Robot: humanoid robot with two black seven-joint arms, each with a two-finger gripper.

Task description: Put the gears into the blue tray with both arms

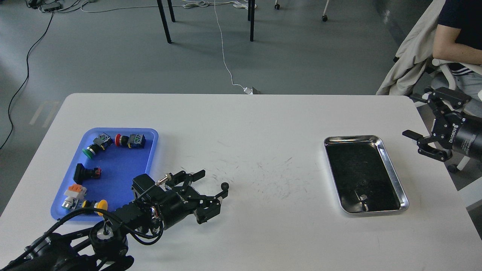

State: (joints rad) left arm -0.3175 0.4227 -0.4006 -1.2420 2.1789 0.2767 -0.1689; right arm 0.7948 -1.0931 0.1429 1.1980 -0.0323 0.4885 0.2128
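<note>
One small black gear (pixel 224 185) lies on the white table (pixel 263 120) near its middle. My left gripper (pixel 212 184) sits low on the table just left of it, open, with the near fingertip touching or almost touching the gear. The blue tray (pixel 120 169) is at the left and holds several coloured push-buttons; I see no gear in it. My right gripper (pixel 413 116) hangs open over the table's right edge, empty, right of and beyond the steel tray.
A shiny steel tray (pixel 352 137) with a dark interior stands at the right. A seated person and a chair (pixel 448 56) are beyond the right corner. Table legs and cables lie on the floor behind.
</note>
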